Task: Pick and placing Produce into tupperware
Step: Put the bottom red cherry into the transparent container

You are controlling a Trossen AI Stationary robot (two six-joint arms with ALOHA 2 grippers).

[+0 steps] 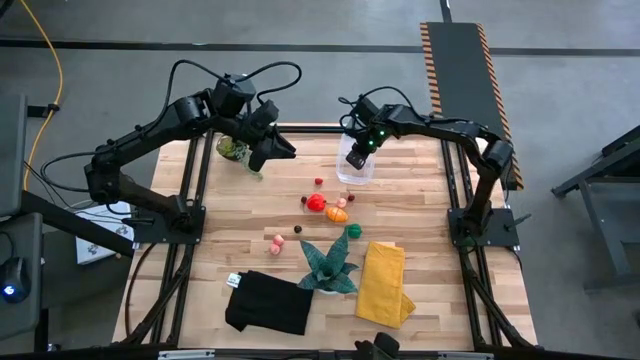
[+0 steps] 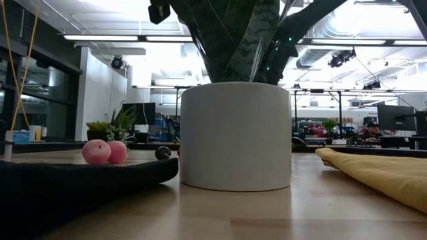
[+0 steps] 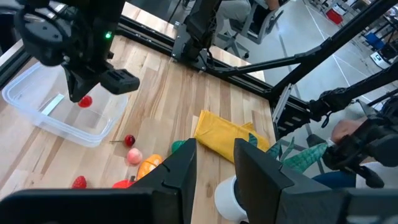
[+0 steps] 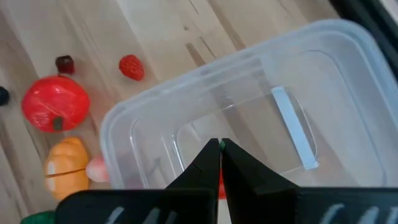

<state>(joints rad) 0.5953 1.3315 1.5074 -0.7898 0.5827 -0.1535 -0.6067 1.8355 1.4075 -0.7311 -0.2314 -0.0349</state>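
Well apart from both grippers, at the table's near side: teal spiky plant (image 1: 330, 264) in white pot (image 2: 235, 135), between black cloth (image 1: 268, 303) and folded yellow cloth (image 1: 384, 283).

The floor (image 1: 560, 260) around the table is plain grey. A long dark ramp (image 1: 465, 70) with orange and black stripes on its edges lies on it, past the far side of the table. A yellow cable (image 1: 48, 80) curls across the floor on one side. Far behind the table is a big open room. Long bright lights (image 2: 110, 37) hang in rows from the ceiling, and a fat silver pipe (image 2: 337, 23) runs up there too. A white wall (image 2: 100, 90) stands on one side. Desks with dark screens (image 2: 395, 119) fill the back of the room.
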